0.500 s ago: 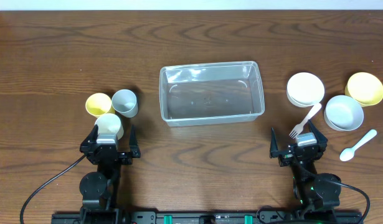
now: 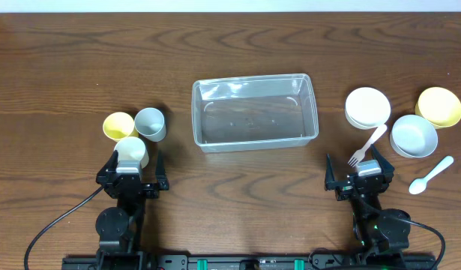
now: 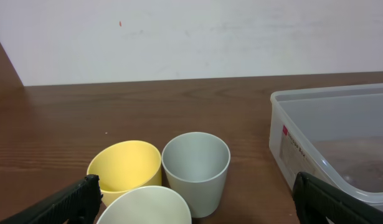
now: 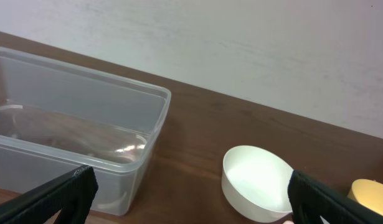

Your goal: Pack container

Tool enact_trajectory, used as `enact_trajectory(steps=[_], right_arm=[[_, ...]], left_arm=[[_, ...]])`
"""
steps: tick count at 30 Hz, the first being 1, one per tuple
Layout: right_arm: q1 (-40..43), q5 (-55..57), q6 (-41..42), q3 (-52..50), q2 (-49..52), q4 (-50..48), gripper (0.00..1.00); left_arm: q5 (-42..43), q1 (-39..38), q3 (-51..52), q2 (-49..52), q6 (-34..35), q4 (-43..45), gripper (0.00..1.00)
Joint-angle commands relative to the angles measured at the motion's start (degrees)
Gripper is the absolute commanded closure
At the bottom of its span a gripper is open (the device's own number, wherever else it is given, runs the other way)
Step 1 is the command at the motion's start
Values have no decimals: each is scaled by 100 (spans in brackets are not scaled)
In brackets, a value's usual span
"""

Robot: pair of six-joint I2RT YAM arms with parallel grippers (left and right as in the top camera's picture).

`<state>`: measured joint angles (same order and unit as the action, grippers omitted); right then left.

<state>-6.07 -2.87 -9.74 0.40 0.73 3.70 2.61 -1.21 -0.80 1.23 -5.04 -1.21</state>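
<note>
The clear plastic container (image 2: 254,112) sits empty at the table's middle; it also shows in the left wrist view (image 3: 340,143) and the right wrist view (image 4: 73,124). A yellow cup (image 2: 118,124), a grey cup (image 2: 150,124) and a cream cup (image 2: 131,151) stand at the left. White bowls (image 2: 367,107) (image 2: 414,136), a yellow bowl (image 2: 439,106), a white fork (image 2: 366,145) and a white spoon (image 2: 431,175) lie at the right. My left gripper (image 2: 132,174) is open, just in front of the cream cup (image 3: 144,206). My right gripper (image 2: 360,178) is open, near the fork's tines.
The wrist views show a white wall behind the table. The grey cup (image 3: 195,169) and yellow cup (image 3: 124,169) touch each other. A white bowl (image 4: 256,182) lies ahead of the right gripper, with the yellow bowl (image 4: 370,193) at the edge.
</note>
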Motion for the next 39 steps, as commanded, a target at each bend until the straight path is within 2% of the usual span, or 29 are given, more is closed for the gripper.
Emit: enact_trajectory(steps=[1,28,32,39], right_arm=[[11,-39,-63,-9,-9,24,1],[11,-39,-61,-9,-9,17,1],[11,-358,-20,-9,-9,-7,1],[11,24,699,11,85,-201,1]], left_arm=[[-44,28,57,17,-120,-264,2],[-42,28,57,20,-116,-262,2],[-42,26,57,20,-116,-260,2],[-44,28,20,256,645,-264,2]])
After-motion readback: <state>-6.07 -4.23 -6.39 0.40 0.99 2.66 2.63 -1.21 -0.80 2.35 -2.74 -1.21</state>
